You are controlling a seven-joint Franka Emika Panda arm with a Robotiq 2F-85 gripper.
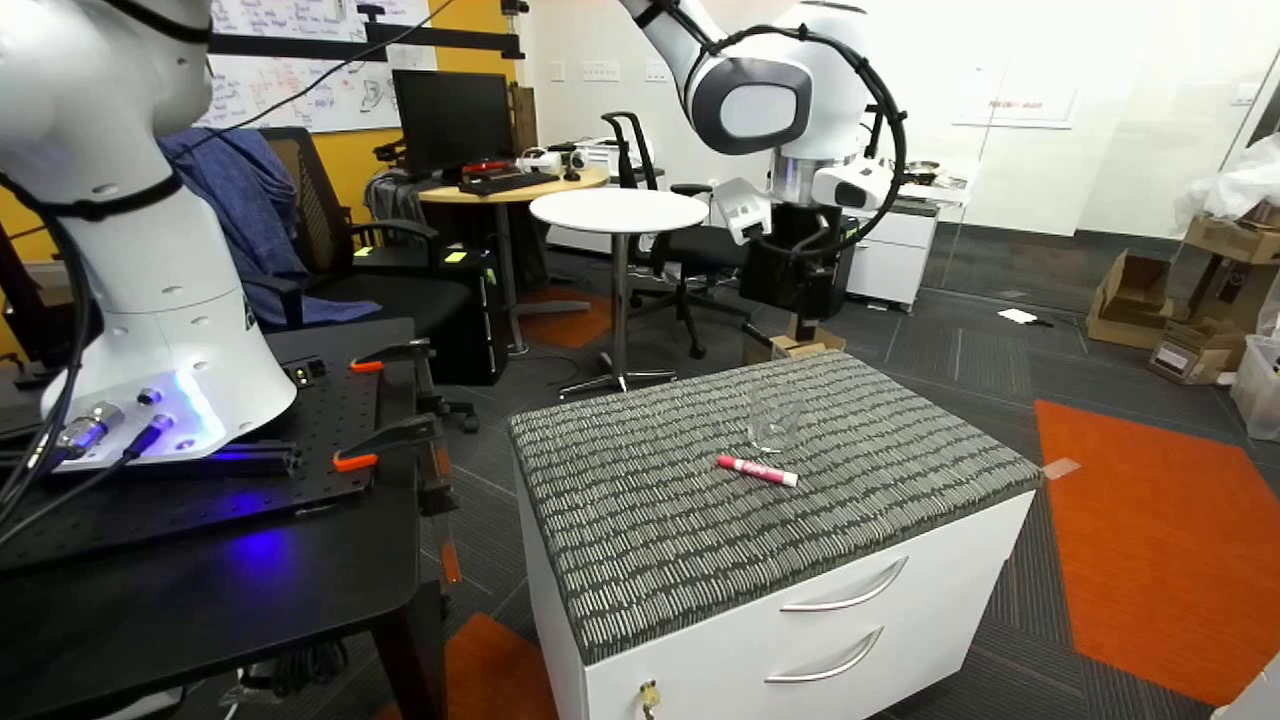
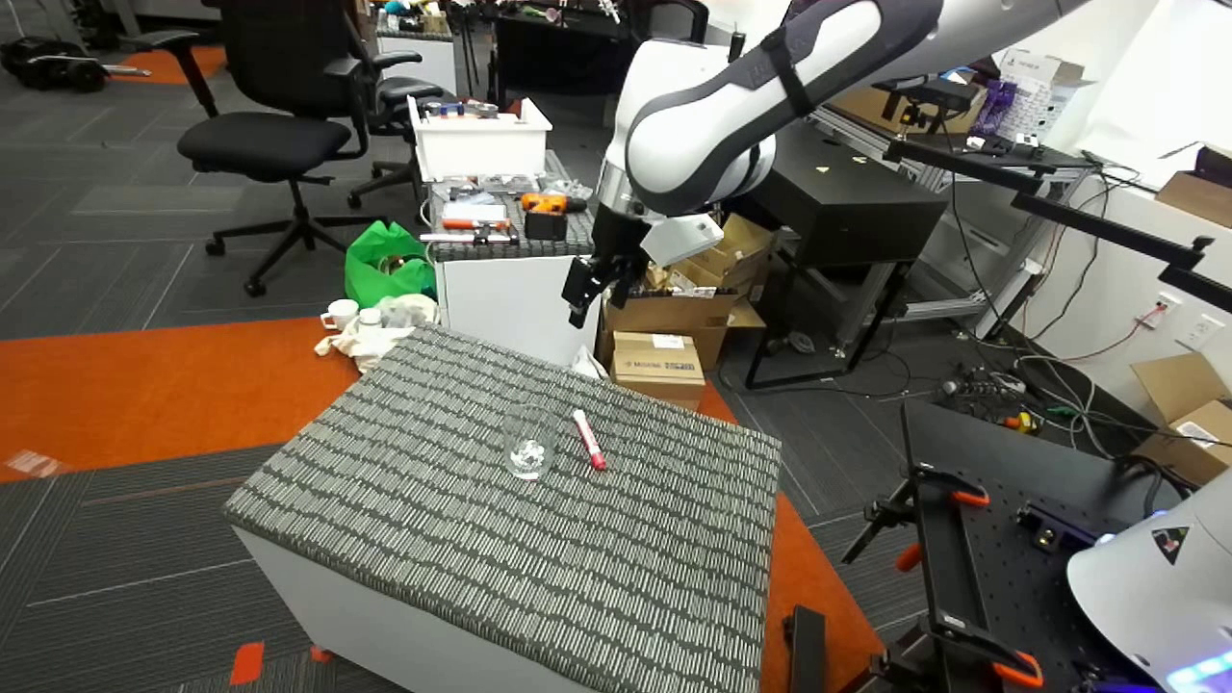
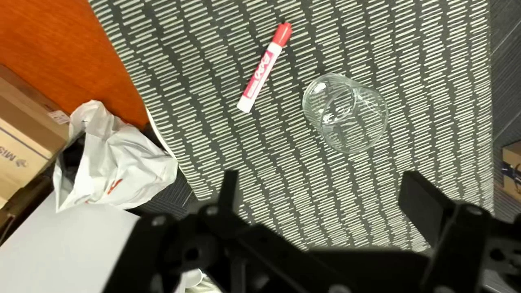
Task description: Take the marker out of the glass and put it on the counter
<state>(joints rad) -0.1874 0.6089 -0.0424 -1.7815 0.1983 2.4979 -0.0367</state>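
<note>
Marker position: The slim, red-and-white, cylindrical marker (image 3: 264, 69) lies flat on the low, white-sided, grey-striped table (image 1: 640, 570), outside the clear, round drinking glass (image 3: 345, 114). In the wrist view it lies left of the glass, near it, not touching.
Glass position: Standing on the table, with no marker inside.
Claw state: The black, two-fingered claw (image 3: 320, 179) is spread wide, holding nothing, off the table.
Task state: Judged complete; the marker is out and on the table.
Marker handling: Expect a light, stiff, plastic body. The smooth barrel may roll or slip if contacted off-centre.
Marker grip point: If a pick-up is required, close across mid-barrel, square to its length, with light force. Avoid the red cap; it could pull off.
Glass handling: Expect a rigid, slick, probably fragile wall. Do not squeeze or bump.
</note>
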